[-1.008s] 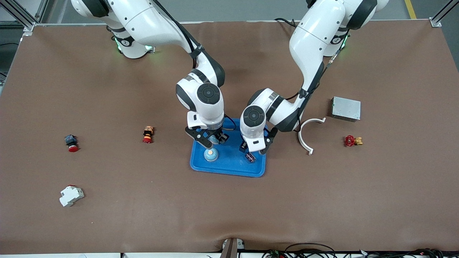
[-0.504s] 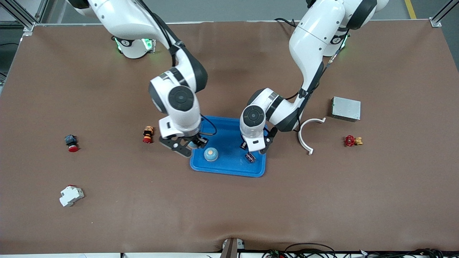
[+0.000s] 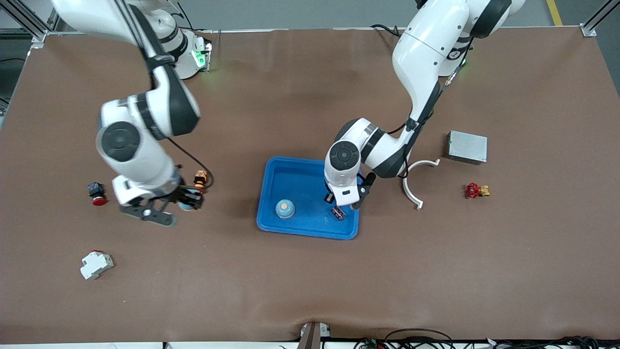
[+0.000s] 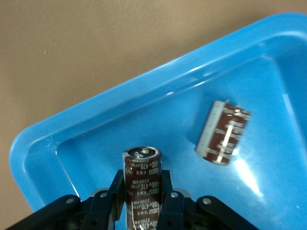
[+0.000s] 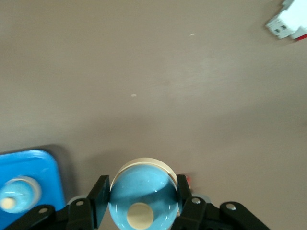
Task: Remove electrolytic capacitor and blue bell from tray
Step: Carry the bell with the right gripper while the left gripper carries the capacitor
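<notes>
My left gripper (image 3: pixel 343 199) is over the blue tray (image 3: pixel 290 169) and is shut on a brown capacitor (image 4: pixel 142 165), held upright between its jaws. A second brown capacitor (image 4: pixel 223 132) lies flat on the tray floor beside it, also seen as the lying capacitor (image 3: pixel 337 212). My right gripper (image 3: pixel 186 202) hangs over the bare mat toward the right arm's end of the table. It is shut on a light blue bell (image 5: pixel 139 199) with a cream button. Another blue bell (image 3: pixel 285 208) sits in the tray.
An orange-and-red push button (image 3: pixel 199 181) lies close to the right gripper. A black-and-red button (image 3: pixel 96 193) and a white breaker (image 3: pixel 96 264) lie toward the right arm's end. A white curved piece (image 3: pixel 411 186), a grey metal box (image 3: pixel 467 147) and a red valve (image 3: pixel 476 190) lie toward the left arm's end.
The right arm has swung from over the tray out toward its end of the table, carrying a bell. The left gripper has shut on the upright capacitor and stayed in place.
</notes>
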Motion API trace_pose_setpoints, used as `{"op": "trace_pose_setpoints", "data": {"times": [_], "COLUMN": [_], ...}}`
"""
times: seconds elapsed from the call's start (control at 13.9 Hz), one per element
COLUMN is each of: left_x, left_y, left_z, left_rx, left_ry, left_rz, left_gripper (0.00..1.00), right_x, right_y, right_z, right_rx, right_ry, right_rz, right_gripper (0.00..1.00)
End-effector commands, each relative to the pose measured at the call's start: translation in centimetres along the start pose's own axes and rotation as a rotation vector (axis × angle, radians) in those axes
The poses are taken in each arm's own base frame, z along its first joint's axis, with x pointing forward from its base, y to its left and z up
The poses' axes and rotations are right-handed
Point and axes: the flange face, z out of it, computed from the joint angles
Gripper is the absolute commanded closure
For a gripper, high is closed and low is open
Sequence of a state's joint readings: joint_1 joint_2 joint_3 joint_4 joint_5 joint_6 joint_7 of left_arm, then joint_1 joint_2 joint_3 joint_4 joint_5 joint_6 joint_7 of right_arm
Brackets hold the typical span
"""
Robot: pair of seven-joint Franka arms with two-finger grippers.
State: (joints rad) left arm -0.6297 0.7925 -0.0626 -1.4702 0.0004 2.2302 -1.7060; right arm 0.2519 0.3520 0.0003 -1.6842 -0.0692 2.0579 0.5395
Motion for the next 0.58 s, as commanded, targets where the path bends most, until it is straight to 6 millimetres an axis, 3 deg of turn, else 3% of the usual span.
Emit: {"op": "trace_pose_setpoints", "data": {"times": [0.0,0.14,0.29,0.5], "left_x": [0.9,3.2,6.7,15.2], "left_y": [-0.7,-1.3,-2.1,-4.0], "left_z": [-5.5,-10.1,-13.3,-18.2], "left_rx": [0.008,0.034,0.061,0.047], "left_ry": [-0.002,-0.021,-0.032,-0.047], "left_rz": [0.08,0.203,0.366,0.483], "left_gripper": [1.0,1.0,1.0,1.0], "right_x": [0.4,0.7,0.3,-0.4], "right_y": [6.2,10.4,12.9,16.2], "right_z": [0.0,1.2,3.8,8.2], "right_rx": [0.073,0.078,0.081,0.085], "right_ry": [-0.045,-0.041,-0.02,0.03], "right_rz": [-0.066,-0.11,-0.133,-0.166], "right_gripper": [1.0,1.0,1.0,1.0]}}
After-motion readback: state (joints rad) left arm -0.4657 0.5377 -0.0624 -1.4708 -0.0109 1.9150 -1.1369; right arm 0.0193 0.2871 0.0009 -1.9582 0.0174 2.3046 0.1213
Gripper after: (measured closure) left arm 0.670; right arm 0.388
